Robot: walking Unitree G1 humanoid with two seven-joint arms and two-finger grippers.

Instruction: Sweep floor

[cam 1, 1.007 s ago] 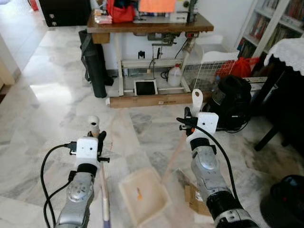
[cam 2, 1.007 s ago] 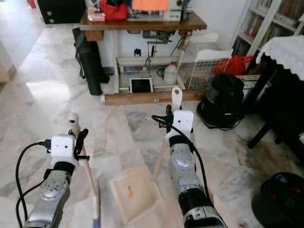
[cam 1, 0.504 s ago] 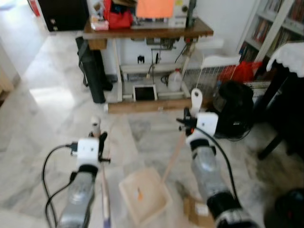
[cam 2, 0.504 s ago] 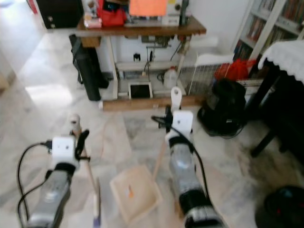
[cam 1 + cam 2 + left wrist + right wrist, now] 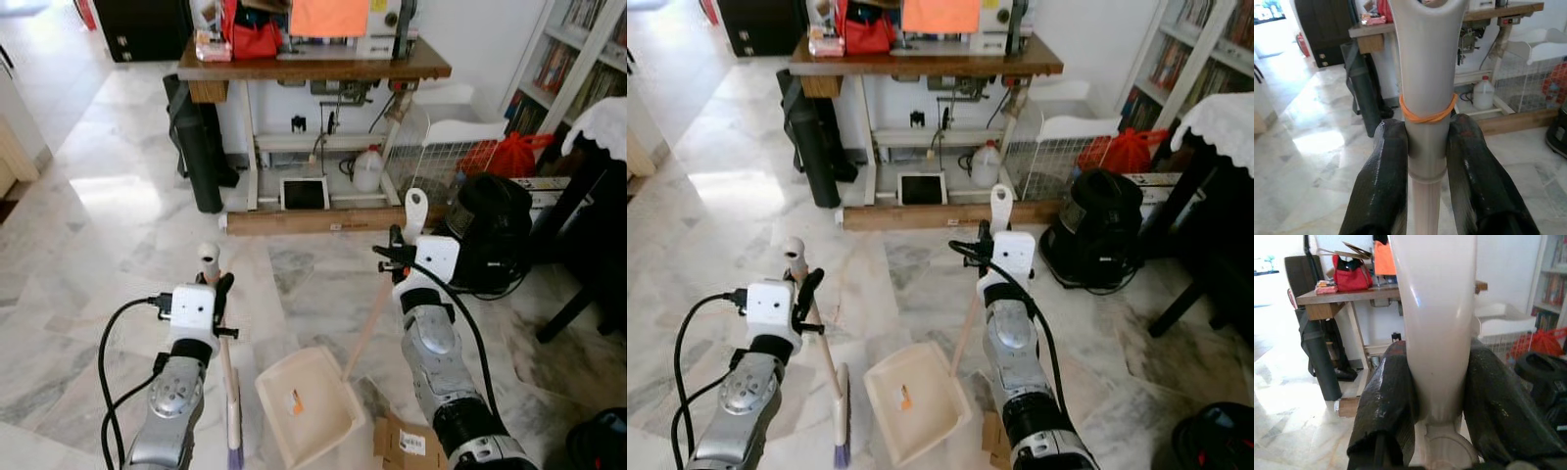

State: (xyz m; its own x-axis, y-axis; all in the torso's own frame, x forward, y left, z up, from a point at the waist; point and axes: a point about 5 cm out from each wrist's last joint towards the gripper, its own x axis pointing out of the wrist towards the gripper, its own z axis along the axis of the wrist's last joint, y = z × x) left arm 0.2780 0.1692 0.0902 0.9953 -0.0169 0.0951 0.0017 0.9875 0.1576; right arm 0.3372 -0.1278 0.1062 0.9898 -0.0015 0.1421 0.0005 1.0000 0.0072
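While the cardboard scrap (image 5: 409,443) lies nearest on the marble floor (image 5: 88,255), the cream dustpan (image 5: 306,405) sits flat just beside it with an orange bit (image 5: 295,400) inside. On the robot's left, the left gripper (image 5: 1427,147) is clamped on the broom handle (image 5: 1426,93), its bristles (image 5: 840,453) touching the floor. To the right, the right gripper (image 5: 1436,396) squeezes the dustpan handle (image 5: 1434,308). Farther off stand a black vacuum (image 5: 487,230) and a wooden table (image 5: 313,69).

Marble floor (image 5: 108,196) — cream dustpan (image 5: 309,406) lying at 6 o'clock, cardboard scrap (image 5: 407,443) just beside at 5; black vacuum (image 5: 487,230) at 3, wooden plank (image 5: 328,219) at 12.
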